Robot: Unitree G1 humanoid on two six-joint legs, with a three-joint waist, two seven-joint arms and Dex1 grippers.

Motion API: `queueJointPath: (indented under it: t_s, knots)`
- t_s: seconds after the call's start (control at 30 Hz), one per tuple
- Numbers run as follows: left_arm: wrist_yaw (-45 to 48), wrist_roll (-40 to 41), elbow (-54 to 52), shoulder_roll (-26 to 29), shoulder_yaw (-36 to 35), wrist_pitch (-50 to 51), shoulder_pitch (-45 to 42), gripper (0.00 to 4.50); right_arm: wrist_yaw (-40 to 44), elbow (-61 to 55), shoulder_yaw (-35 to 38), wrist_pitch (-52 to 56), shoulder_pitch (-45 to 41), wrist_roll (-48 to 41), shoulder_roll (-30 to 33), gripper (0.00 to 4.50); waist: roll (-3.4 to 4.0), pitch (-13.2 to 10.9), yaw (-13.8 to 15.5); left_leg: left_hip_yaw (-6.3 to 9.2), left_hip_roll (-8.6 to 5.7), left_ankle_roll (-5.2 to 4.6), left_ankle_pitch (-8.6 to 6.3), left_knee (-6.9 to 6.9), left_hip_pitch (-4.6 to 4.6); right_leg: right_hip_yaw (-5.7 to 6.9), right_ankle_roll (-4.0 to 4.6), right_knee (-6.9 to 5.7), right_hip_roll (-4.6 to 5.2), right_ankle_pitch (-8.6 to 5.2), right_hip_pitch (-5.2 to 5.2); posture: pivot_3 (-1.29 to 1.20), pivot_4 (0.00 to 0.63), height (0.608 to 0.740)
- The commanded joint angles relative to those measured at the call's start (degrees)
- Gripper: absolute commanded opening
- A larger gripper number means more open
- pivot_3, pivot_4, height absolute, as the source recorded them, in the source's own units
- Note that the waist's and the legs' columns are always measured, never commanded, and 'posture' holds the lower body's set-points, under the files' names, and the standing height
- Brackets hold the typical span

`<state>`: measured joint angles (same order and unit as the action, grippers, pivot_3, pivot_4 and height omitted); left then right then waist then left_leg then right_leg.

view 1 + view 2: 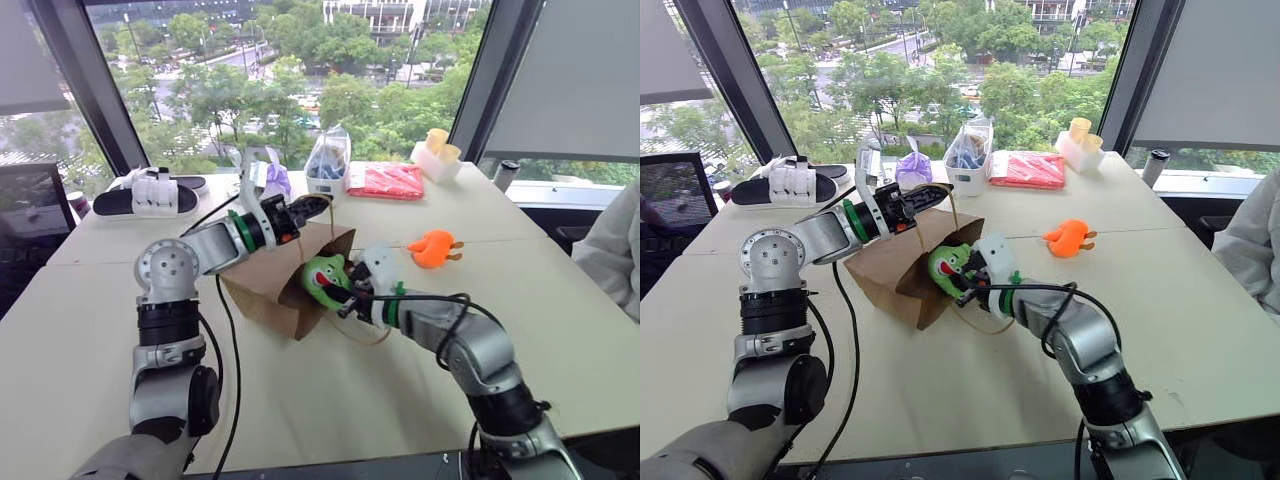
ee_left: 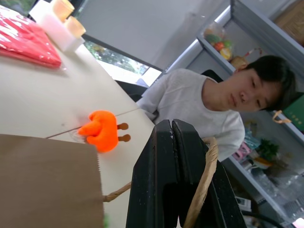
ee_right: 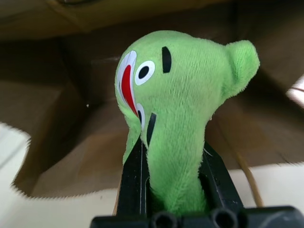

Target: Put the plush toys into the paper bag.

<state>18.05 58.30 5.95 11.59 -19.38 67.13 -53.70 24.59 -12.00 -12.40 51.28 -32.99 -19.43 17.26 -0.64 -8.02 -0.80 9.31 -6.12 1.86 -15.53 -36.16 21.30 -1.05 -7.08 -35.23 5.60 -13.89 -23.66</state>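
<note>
The brown paper bag lies on its side on the table, mouth toward my right arm. My left gripper is shut on one twisted-paper handle and lifts the upper edge of the mouth. My right gripper is shut on the lime green plush toy, squeezing its lower part between both fingers. The toy's head sits right at the bag's opening, with the brown inside behind it. The orange plush toy lies on the table to the right of the bag, apart from both grippers.
At the table's far side stand a clear plastic bag, a purple bundle, a red packet, a white box with yellow cups and black-and-white slippers. A person sits at the right edge.
</note>
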Motion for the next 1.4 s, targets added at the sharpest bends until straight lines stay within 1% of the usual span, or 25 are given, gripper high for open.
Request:
queueJointPath:
  t_s: [0.03, 0.13, 0.33, 0.47, 0.57, 0.63, 0.67, 0.7, 0.73, 0.77, 0.8, 0.83, 0.87, 0.97, 1.07, 1.1, 1.17, 1.27, 1.4]
  knots:
    - [-0.62, 1.89, -2.47, -0.21, -0.69, -0.63, -0.57, 0.0, 0.63, 2.15, -0.82, -3.61, -2.58, 1.61, -1.49, 0.04, 0.0, 0.0, -0.04, 0.0, 0.0, 0.0, 0.0, 0.01, 0.01, 0.0, 0.0, 0.0, 0.0, 0.0, -0.01, 0.0, 0.15, 0.74]
    - [-1.13, 2.29, -2.61, -0.28, -0.79, -0.75, -0.46, 0.0, 0.48, 4.07, -1.75, -5.09, -3.21, 3.49, -1.84, 1.33, 0.0, 0.0, -0.03, 0.0, 0.0, 0.0, 0.0, 0.01, 0.01, 0.0, 0.0, 0.0, 0.0, 0.0, -0.02, 0.0, 0.15, 0.74]
    - [-2.15, 3.14, -1.62, -0.44, -1.69, -1.41, -0.8, 0.0, 0.47, 2.72, -1.2, -6.66, -2.58, 5.04, -1.75, 4.44, 0.0, 0.0, -0.03, 0.01, 0.0, 0.0, 0.0, 0.01, 0.01, 0.0, 0.0, 0.0, 0.0, 0.0, -0.02, 0.0, 0.15, 0.74]
    - [-3.1, 3.96, -0.45, -0.67, -2.8, -1.86, -1.4, 0.0, 1.27, -1.93, 1.21, -6.12, -0.73, 3.62, -0.53, 4.44, 0.0, 0.0, -0.01, 0.01, 0.0, 0.0, 0.0, 0.02, 0.02, 0.0, 0.0, 0.0, 0.0, 0.0, -0.03, 0.0, 0.15, 0.74]
    - [-3.37, 4.41, 0.25, -0.45, -3.31, -1.97, -1.75, 0.0, 3.36, -7.13, 3.66, -5.27, 1.51, 0.99, 1.09, 4.44, -0.01, 0.0, 0.14, 0.02, 0.0, 0.0, 0.0, 0.01, 0.02, 0.0, 0.0, 0.01, 0.0, 0.0, -0.01, 0.0, 0.15, 0.74]
    - [-3.39, 4.47, 0.6, -0.19, -3.42, -2.1, -1.86, 0.0, 4.17, -10.85, 8.03, -3.66, 3.49, -3.13, 1.42, 4.44, -0.01, 0.0, 0.18, 0.01, -0.01, 0.0, 0.0, 0.0, 0.03, 0.0, 0.0, 0.02, 0.0, 0.0, 0.0, 0.0, 0.15, 0.74]
    - [-3.29, 4.45, 0.65, -0.04, -3.36, -2.22, -1.85, 0.0, 4.7, -12.78, 12.38, -2.4, 4.67, -6.74, 1.76, 4.44, -0.01, 0.0, 0.23, 0.03, -0.01, 0.0, 0.0, 0.0, 0.02, 0.0, 0.0, 0.02, 0.0, 0.0, 0.01, 0.0, 0.15, 0.74]
    - [-3.19, 4.43, 0.85, 0.11, -3.36, -2.38, -1.9, 0.0, 3.37, -12.23, 18.37, -1.43, 4.67, -9.18, 2.09, 4.44, -0.01, 0.0, 0.23, 0.04, -0.01, 0.0, 0.0, 0.0, 0.03, 0.01, 0.0, 0.03, 0.0, 0.0, 0.01, 0.0, 0.15, 0.74]
    - [-3.13, 4.4, 1.08, 0.18, -3.38, -2.61, -1.98, 0.0, 1.62, -8.92, 22.31, -2.24, 3.93, -8.27, 3.67, 4.44, -0.01, 0.0, 0.24, 0.04, -0.01, -0.01, 0.0, -0.01, 0.03, 0.0, 0.0, 0.03, 0.0, 0.0, 0.02, 0.0, 0.15, 0.74]
    - [-3.09, 4.38, 1.27, 0.22, -3.39, -2.78, -2.04, 0.0, 0.25, -6.46, 24.73, -2.86, 3.35, -7.48, 4.86, 4.44, -0.01, 0.0, 0.33, 0.03, -0.03, -0.01, 0.0, -0.03, 0.03, 0.0, 0.0, 0.03, 0.0, 0.0, 0.04, 0.0, 0.15, 0.74]
    - [-3.08, 4.34, 1.44, 0.15, -3.33, -2.96, -2.07, 0.0, -1.74, -2.12, 24.5, -5.41, 1.83, -4.28, 5.96, 4.44, -0.01, 0.0, 0.4, 0.02, -0.05, -0.01, 0.0, -0.07, 0.01, 0.0, 0.0, 0.05, 0.01, 0.0, 0.1, 0.0, 0.15, 0.74]
    - [-3.02, 4.27, 1.47, 0.04, -3.2, -3.11, -1.99, 0.0, -3.82, 2.57, 23.89, -8.83, -0.07, -1.62, 5.73, 4.44, -0.02, 0.01, 0.33, 0.02, -0.06, -0.01, -0.01, -0.07, 0.0, 0.0, 0.0, 0.06, 0.01, 0.0, 0.13, 0.0, 0.15, 0.74]
    - [-2.97, 4.23, 1.48, -0.03, -3.1, -3.19, -1.93, 0.0, -5.17, 5.73, 23.43, -11.3, -1.42, -0.12, 5.28, 4.44, -0.02, 0.01, 0.14, -0.03, -0.05, -0.02, -0.01, -0.05, -0.05, -0.02, 0.0, 0.06, 0.01, 0.0, 0.14, 0.0, 0.15, 0.74]
    - [-3.03, 4.2, 1.28, -0.49, -2.71, -3.58, -1.67, 0.0, -13.18, 20.44, 22.32, -19.15, -6.95, 6.61, 2.42, 4.44, -0.02, 0.01, -0.48, -0.26, 0.07, 0.0, 0.0, 0.13, -0.3, -0.11, 0.01, -0.04, -0.06, -0.01, 0.12, 0.0, 0.15, 0.74]
    - [-3.07, 4.23, 0.84, -0.67, -2.46, -3.91, -1.41, 0.0, -19.22, 34.13, 20.39, -25.3, -11.42, 12.65, 1.27, 4.44, -0.02, 0.01, -0.53, -0.35, 0.11, 0.0, 0.0, 0.27, -0.43, -0.29, 0.01, -0.07, -0.05, 0.0, 0.04, 0.0, 0.15, 0.74]
    - [-3.1, 4.3, 0.71, -0.66, -2.42, -4.02, -1.34, 0.0, -20.54, 38.06, 20.17, -27.43, -12.79, 13.69, 0.9, 4.44, -0.02, 0.01, -0.47, -0.35, 0.08, 0.0, 0.0, 0.28, -0.38, -0.31, 0.01, -0.07, -0.03, 0.0, -0.01, 0.0, 0.15, 0.74]
    - [-3.36, 4.31, 0.21, -0.75, -2.47, -4.48, -0.9, 0.0, -25.21, 49.92, 20.54, -32.45, -17.62, 15.41, -0.09, 4.44, -0.02, 0.01, -0.43, -0.38, 0.03, -0.01, -0.01, 0.25, -0.32, -0.35, 0.01, -0.04, 0.0, 0.0, -0.03, 0.0, 0.15, 0.74]
    - [-3.93, 4.49, -0.44, -1.16, -2.51, -5.0, -0.39, 0.0, -28.71, 64.27, 20.49, -38.36, -23.2, 17.12, -0.52, 4.44, -0.02, 0.01, -0.38, -0.41, 0.0, -0.03, -0.02, 0.15, -0.16, -0.38, 0.02, 0.02, 0.01, 0.02, -0.1, 0.0, 0.15, 0.74]
    - [-4.8, 5.13, -1.93, -1.46, -2.49, -5.13, 0.61, 0.0, -31.23, 76.33, 19.84, -43.03, -27.85, 19.0, -0.1, 4.44, -0.02, 0.01, -0.42, -0.37, 0.0, -0.03, -0.02, 0.16, -0.13, -0.37, 0.03, 0.03, 0.0, 0.02, -0.1, 0.0, 0.15, 0.74]
